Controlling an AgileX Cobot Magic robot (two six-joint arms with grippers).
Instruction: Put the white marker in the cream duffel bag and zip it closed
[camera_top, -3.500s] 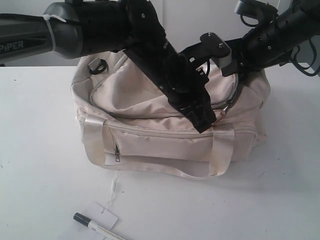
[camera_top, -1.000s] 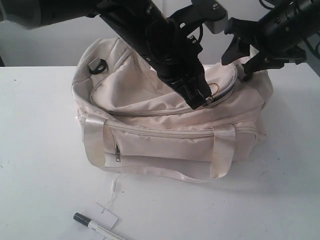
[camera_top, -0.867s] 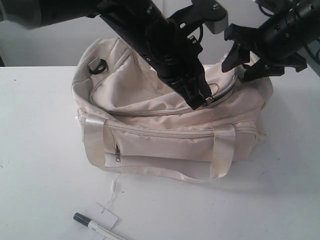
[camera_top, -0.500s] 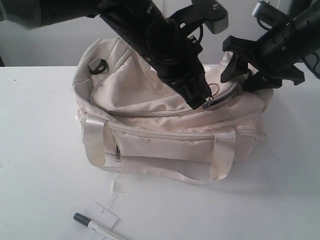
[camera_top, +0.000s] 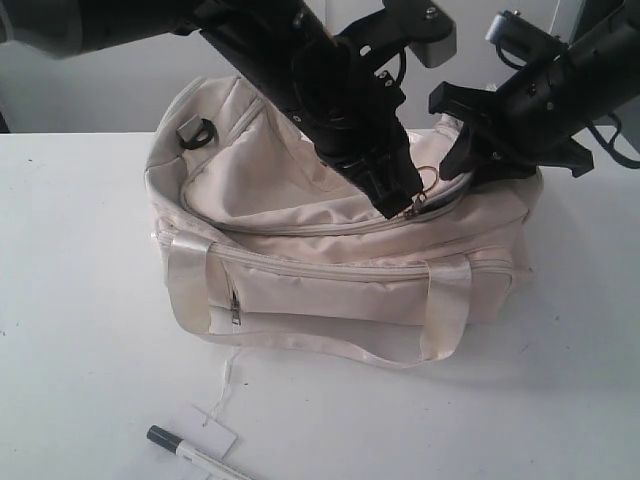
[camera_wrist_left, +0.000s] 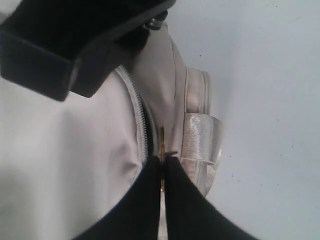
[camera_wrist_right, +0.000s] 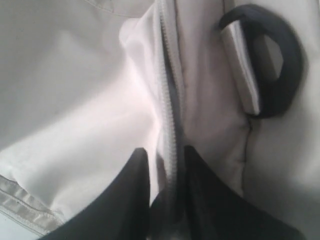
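Brass zip pull (camera_wrist_left: 162, 137) clenched in left tool (camera_wrist_left: 163, 164), cream duffel bag (camera_top: 330, 290) seam pinched in right tool (camera_wrist_right: 167, 167): draw steadily along track (camera_wrist_right: 167, 95), holding fabric taut.

I am seeing the top of the cream duffel bag (camera_top: 300, 270) crowded. The left gripper (camera_top: 406, 205) is pinching the zip pull (camera_wrist_left: 162, 145), with its arm slanting across the flap. The right gripper (camera_top: 470, 165) is pressing in just beside it, its fingers (camera_wrist_right: 135, 200) straddling the zip seam, and I am finding only a narrow gap between the two. The bare table (camera_top: 80, 330) around the bag is lying open. Near its front edge the white marker (camera_top: 195, 455) is lying against the hang tag (camera_top: 212, 430), whose string is trailing up to the bag.
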